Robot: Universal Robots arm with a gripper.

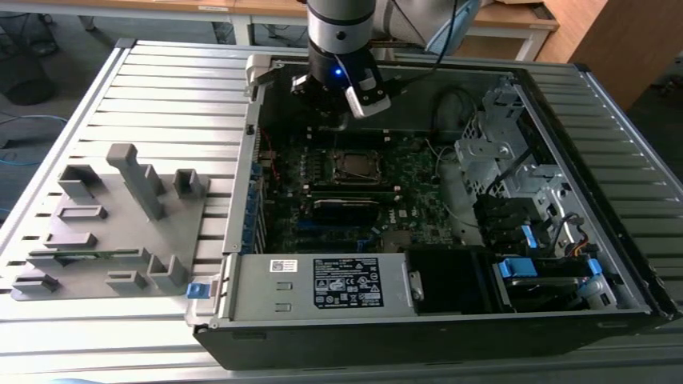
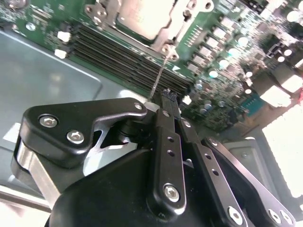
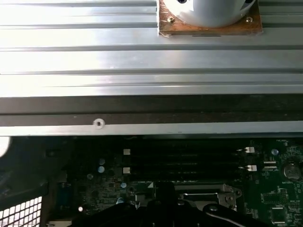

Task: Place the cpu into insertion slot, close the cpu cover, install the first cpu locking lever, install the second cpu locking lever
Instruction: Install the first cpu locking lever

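The cpu (image 2: 140, 15), a dull silver square, lies in the insertion slot (image 1: 356, 165) on the green motherboard. The cpu cover (image 2: 176, 29) lies flat around it as a silver frame. A thin silver locking lever (image 2: 159, 74) slants from the socket's corner to my gripper (image 2: 165, 94). The black fingers (image 2: 166, 124) are shut together, and the lever's free end lies against their tips; I cannot tell if it is clamped between them. In the exterior view the gripper (image 1: 333, 120) hangs just behind the socket, inside the open computer case. The socket's metal edge (image 3: 203, 193) also shows in the first wrist view.
The open computer case (image 1: 427, 320) lies on a slatted metal table (image 1: 171, 88). Black memory slots (image 2: 128, 59) run beside the socket. A drive cage and cables (image 1: 501, 160) fill the case at the exterior view's right. A grey parts fixture (image 1: 117, 224) stands at its left.
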